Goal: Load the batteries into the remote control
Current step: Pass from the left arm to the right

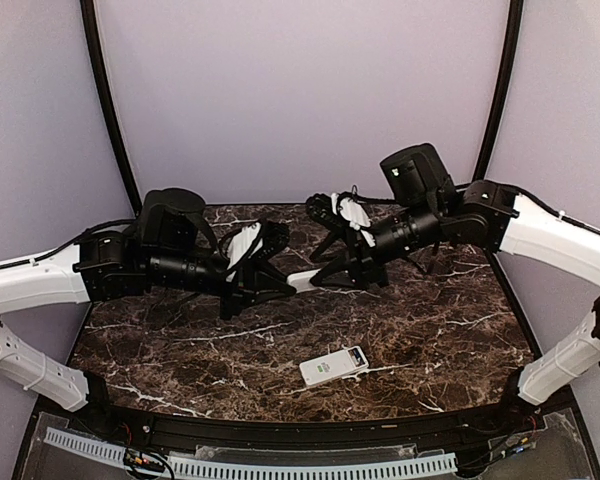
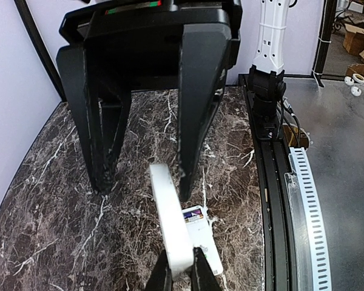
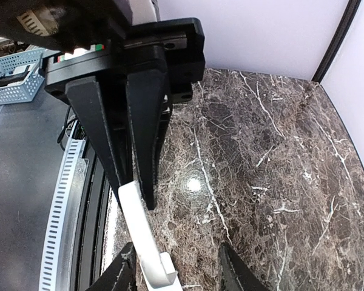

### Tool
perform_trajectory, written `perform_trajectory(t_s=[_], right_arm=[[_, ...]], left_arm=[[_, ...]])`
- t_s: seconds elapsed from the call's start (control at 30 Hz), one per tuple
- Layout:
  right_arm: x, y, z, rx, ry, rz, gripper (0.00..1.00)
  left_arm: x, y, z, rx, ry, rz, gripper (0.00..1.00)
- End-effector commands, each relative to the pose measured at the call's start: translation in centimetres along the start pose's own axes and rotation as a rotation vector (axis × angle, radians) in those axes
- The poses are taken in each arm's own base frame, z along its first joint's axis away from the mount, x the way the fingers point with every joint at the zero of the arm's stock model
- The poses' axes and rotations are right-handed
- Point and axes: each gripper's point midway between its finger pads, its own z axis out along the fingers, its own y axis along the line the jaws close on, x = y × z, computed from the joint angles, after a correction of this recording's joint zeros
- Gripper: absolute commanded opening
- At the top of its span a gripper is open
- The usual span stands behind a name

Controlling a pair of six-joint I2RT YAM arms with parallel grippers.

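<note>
1. Remote control [image 1: 334,367] lies flat on the dark marble table [image 1: 430,330], toward the near edge and a bit right of centre. It is not held by anything.
2. The remote sits at a slight angle in the top view. Its body is white, with a darker patch at its right end.
3. From the left wrist, the remote shows on the table below and behind a held white flat piece [image 2: 170,224], partly covered by it. A small coloured patch shows on the end farther from that camera.
4. Left gripper [image 3: 136,194] is clamped narrow on the white flat piece, with fingers pinching one end of it, up off the table.
5. The piece is thin and elongated. The end near the right wrist camera is plain.
6. Right gripper [image 3: 177,248] is spread wide and holds nothing.
7. The free end of the piece reaches between the right gripper's fingers, close to one finger and well apart from the other. Cannot tell whether that finger touches it.
8. In the top view both arms reach in from the sides and the grippers meet nose to nose above the table's middle, farther back than the remote. The white piece bridges the two.
</note>
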Motion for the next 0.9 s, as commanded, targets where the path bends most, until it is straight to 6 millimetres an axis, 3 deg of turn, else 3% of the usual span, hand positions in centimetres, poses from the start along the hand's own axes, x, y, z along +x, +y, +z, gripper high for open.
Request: perform_trajectory(t_s=[0.0, 0.23, 0.4, 0.87], right_arm=[[-0.7, -0.2, 0.8, -0.009, -0.019, -0.046, 0.39], [-0.2, 0.7, 1.6, -0.079, -0.016, -0.028, 0.23], [-0.6, 1.9, 1.9, -0.167, -0.036, -0.023, 0.2], [-0.2, 2.3, 2.4, -0.214, -0.01, 0.02, 0.02]], left_arm=[[-0.2, -0.4, -0.7, 0.022, 0.014, -0.027, 0.0], [-0.2, -0.3, -0.8, 0.015, 0.02, -0.018, 0.0], [-0.1, -0.3, -0.7, 0.022, 0.025, -0.009, 0.0], [-0.4, -0.2, -1.1, 0.011, 0.009, 0.01, 0.0]])
